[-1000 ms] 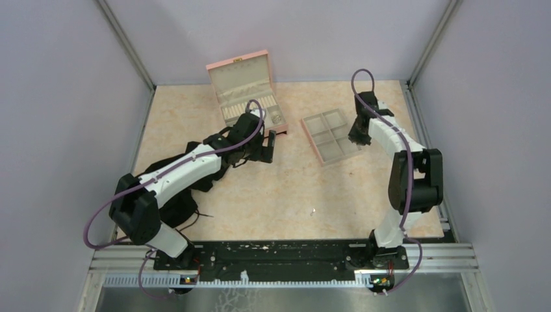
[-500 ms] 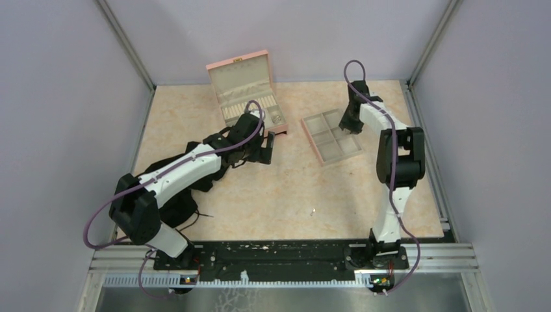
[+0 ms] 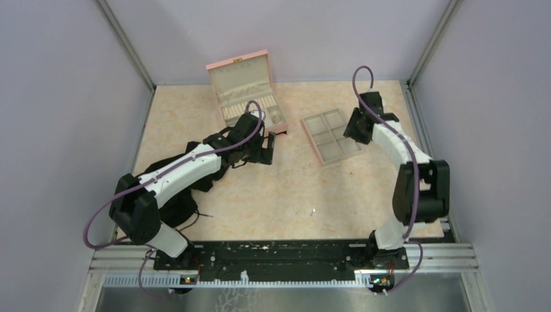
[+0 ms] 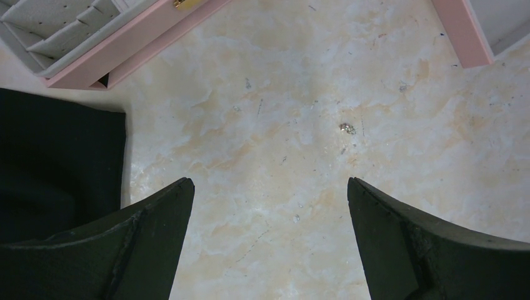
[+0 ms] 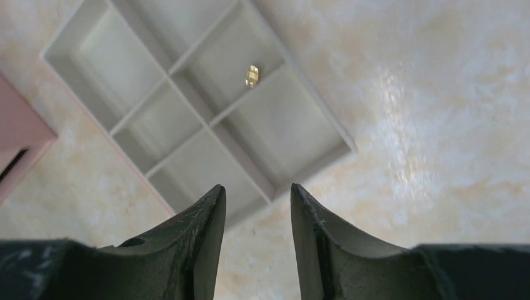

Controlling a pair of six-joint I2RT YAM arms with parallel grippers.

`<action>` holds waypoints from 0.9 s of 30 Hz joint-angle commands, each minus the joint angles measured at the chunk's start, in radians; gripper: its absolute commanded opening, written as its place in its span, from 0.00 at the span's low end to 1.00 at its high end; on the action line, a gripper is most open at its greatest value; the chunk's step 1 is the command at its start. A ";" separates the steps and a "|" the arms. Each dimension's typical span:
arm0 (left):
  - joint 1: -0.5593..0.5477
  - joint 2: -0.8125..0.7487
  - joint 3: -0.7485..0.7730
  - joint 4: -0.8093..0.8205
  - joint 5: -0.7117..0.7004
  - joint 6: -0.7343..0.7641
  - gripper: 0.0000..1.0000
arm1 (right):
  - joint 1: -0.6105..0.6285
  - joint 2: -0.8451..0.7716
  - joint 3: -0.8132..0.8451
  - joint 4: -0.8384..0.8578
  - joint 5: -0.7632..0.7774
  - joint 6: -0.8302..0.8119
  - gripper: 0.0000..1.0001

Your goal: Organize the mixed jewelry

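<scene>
My left fingers (image 4: 156, 237) hang spread wide and empty over the pale marbled counter (image 4: 262, 187). A tiny silvery jewelry piece (image 4: 347, 128) lies on it just beyond them, between the pink hinged box with cream lining (image 4: 125, 47) on the left and the flat pink-rimmed six-compartment tray (image 4: 465, 37) on the right. My right fingers (image 5: 200, 231) stand a narrow gap apart, holding nothing, at that tray's right side. A small pale-gold piece (image 5: 252, 75) rests in a compartment against a divider. Another speck (image 3: 313, 210) lies on the near counter.

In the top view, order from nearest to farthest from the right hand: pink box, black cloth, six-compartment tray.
1. Tray, close by the right hand.
2. Pink box, back left.
3. Black cloth, under the left arm.
</scene>
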 commanded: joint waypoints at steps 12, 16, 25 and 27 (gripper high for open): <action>0.000 0.044 0.033 0.060 0.088 -0.041 0.98 | 0.009 -0.254 -0.362 0.000 -0.064 -0.076 0.40; 0.001 0.054 0.034 0.063 0.098 -0.031 0.98 | 0.014 -0.205 -0.356 -0.002 -0.055 -0.054 0.36; 0.001 0.048 0.013 0.063 0.090 -0.024 0.98 | 0.035 -0.130 -0.360 0.020 -0.035 -0.015 0.30; 0.001 0.045 0.009 0.063 0.089 -0.028 0.98 | 0.039 -0.119 -0.358 0.021 -0.029 -0.013 0.29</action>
